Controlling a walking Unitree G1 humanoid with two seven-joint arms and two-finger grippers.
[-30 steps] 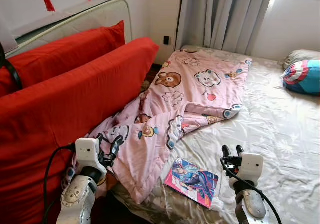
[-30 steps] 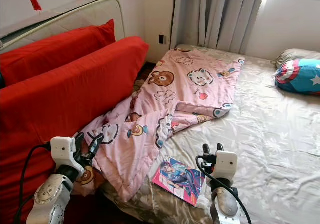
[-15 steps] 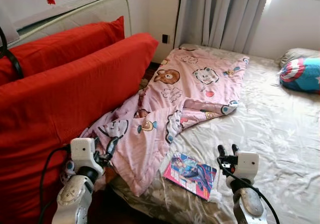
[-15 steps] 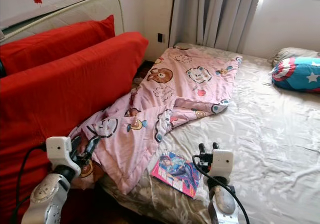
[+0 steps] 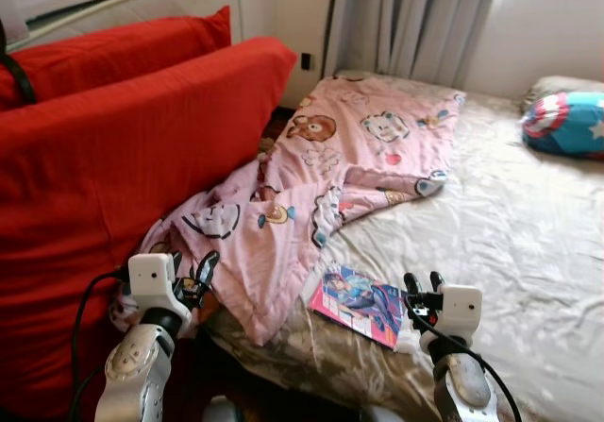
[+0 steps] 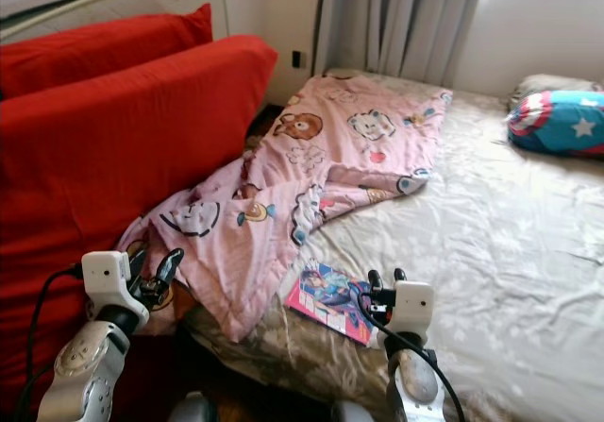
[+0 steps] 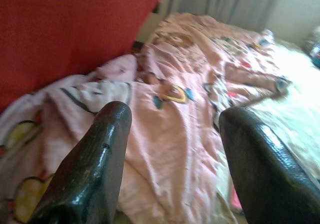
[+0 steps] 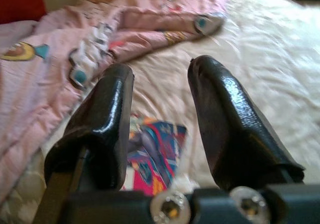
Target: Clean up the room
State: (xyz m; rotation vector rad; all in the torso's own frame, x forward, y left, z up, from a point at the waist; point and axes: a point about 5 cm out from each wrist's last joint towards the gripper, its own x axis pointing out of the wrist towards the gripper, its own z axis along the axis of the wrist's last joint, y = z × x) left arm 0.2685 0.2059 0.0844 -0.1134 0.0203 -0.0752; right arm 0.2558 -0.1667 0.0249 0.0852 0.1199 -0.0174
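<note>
pink blanket [image 5: 349, 172] overhanging bed [image 5: 528, 252], beside magazine [image 5: 359, 304]

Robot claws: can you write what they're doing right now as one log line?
left claw: open, by pink blanket | right claw: open, beside comic book | holding: nothing | bed: untidy

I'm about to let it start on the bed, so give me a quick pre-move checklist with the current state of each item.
1. Left hand open, holding nothing: ok.
2. Right hand open, holding nothing: ok.
3. Magazine lies flat on the bed, uncovered, just ahead of the right hand: ok.
4. Pink blanket tidy: not ok, it lies crumpled and hangs over the bed's edge.
5. Blanket corner within the left hand's reach: cannot tell.
</note>
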